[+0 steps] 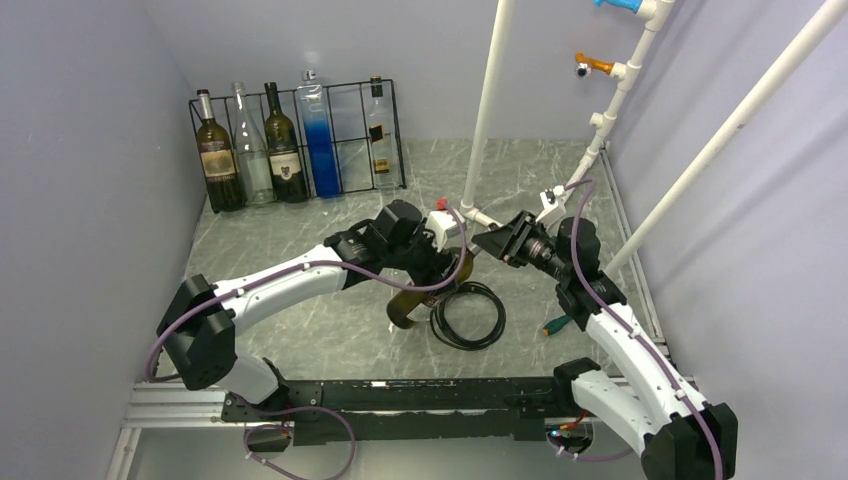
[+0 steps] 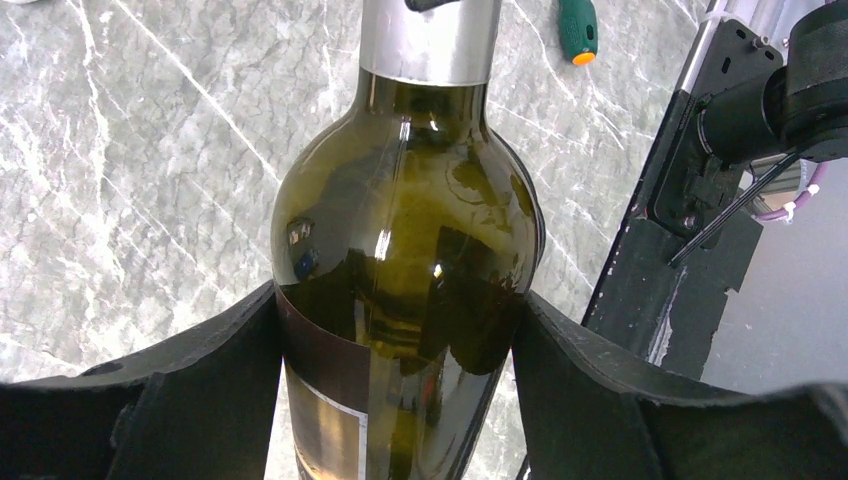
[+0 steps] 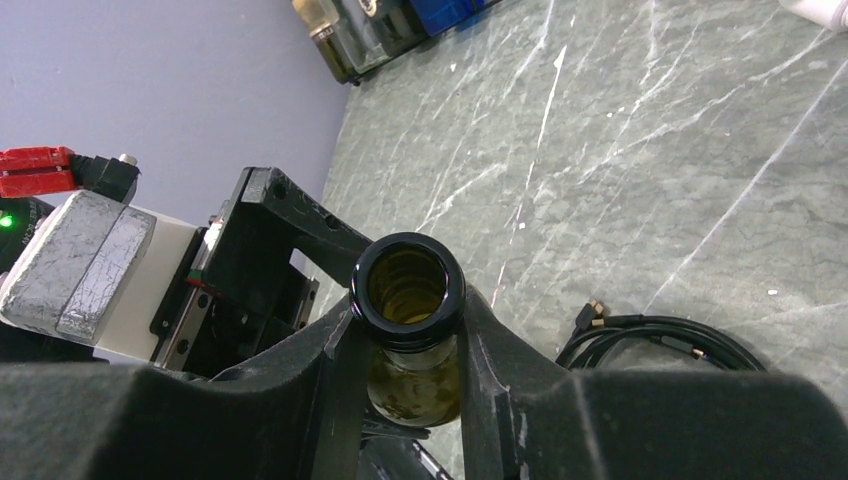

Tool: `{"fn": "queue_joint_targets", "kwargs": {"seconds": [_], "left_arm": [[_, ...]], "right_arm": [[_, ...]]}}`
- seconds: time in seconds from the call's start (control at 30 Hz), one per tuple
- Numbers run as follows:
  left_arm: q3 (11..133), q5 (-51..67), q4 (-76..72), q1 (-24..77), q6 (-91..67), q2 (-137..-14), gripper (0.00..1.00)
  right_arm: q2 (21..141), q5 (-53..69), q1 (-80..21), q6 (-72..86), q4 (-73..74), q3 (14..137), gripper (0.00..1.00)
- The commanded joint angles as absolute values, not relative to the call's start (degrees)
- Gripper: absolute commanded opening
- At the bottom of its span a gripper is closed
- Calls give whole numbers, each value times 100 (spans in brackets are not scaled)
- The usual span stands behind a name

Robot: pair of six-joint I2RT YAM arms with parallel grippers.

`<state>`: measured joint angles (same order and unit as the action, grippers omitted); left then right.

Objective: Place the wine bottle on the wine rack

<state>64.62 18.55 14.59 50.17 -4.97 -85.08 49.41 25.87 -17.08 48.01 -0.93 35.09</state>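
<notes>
Wine bottle (image 1: 405,306), dark green glass, sits tilted between the two arms. It is well apart from the wine rack (image 1: 345,140), on the side of the rack nearer the arm bases. The rack stands by the back wall with five other bottles (image 1: 285,150) upright in it. The left pincer (image 1: 428,280) and the right pincer (image 1: 485,243) meet at the bottle. A black cable coil (image 1: 470,315) lies on the bench (image 1: 300,340) just beside it, farther from the rack.

From the left wrist, the left pincer (image 2: 400,330) is closed on the bottle's body (image 2: 405,250). Both black pads (image 2: 220,350) lie against the glass at the top edge of the label. A green screwdriver (image 2: 578,28) lies on the bench beyond the neck.

From the right wrist, the right pincer (image 3: 410,370) is clamped narrow on the neck just under the open mouth (image 3: 408,290). The racked bottles (image 3: 380,20) show far off at the top edge.
</notes>
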Motion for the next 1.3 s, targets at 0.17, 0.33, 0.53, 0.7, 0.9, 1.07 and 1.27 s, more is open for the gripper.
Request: {"fn": "queue_joint_targets", "kwargs": {"seconds": [0.17,0.33,0.53,0.7,0.9,1.07,1.27], "left_arm": [[6478,1371,1267,5021,-379,-8110,0],[6485,1310,1298,5020,-356,-8086,0],[6486,1279,1301,5024,-336,-8069,0],[6467,1203,1310,5024,-304,-8030,0],[6391,987,1277,5025,-240,-7927,0],[6235,666,1153,5022,-196,-7750,0],[5990,104,1008,5002,-234,-7556,0]], "right_arm": [[4557,2438,-1742,4869,-194,3862,62],[4447,2295,-1748,4690,183,4020,79],[4221,2020,-1740,4453,651,4249,84],[4000,1676,-1740,4164,1145,4457,85],[3614,925,-1740,3547,2070,4711,85],[3165,190,-1740,3124,2776,4790,88],[2633,-431,-1740,2734,3236,4672,91]]}}
